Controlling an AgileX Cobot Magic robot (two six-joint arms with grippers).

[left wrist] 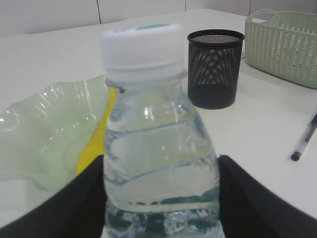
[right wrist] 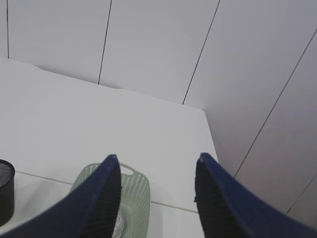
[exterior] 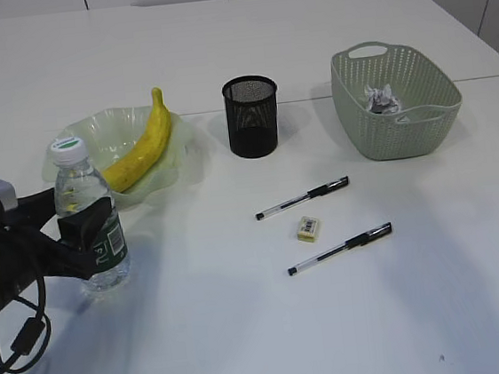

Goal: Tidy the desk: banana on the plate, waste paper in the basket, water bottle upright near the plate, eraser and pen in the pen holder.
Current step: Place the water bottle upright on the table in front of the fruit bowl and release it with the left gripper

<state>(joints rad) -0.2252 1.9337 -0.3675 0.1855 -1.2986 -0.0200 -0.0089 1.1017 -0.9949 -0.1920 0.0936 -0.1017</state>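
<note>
The water bottle (exterior: 92, 221) (left wrist: 158, 148) stands upright on the table just in front of the pale green plate (exterior: 91, 128) (left wrist: 44, 129), which holds the banana (exterior: 142, 145) (left wrist: 91, 148). My left gripper (exterior: 98, 234) (left wrist: 162, 161) has its black fingers pressed against both sides of the bottle. Two pens (exterior: 302, 197) (exterior: 341, 249) lie on the table with the yellow eraser (exterior: 308, 227) between them. The black mesh pen holder (exterior: 252, 115) stands behind them. Waste paper (exterior: 381, 100) lies in the green basket (exterior: 348, 105). My right gripper (right wrist: 157, 163) hangs open and empty, high in front of the basket (right wrist: 136, 198).
The right arm is outside the exterior view. The left arm's body and cables fill the lower left corner of that view. A seam between two tabletops runs behind the plate and the basket. A wall stands beyond the far edge.
</note>
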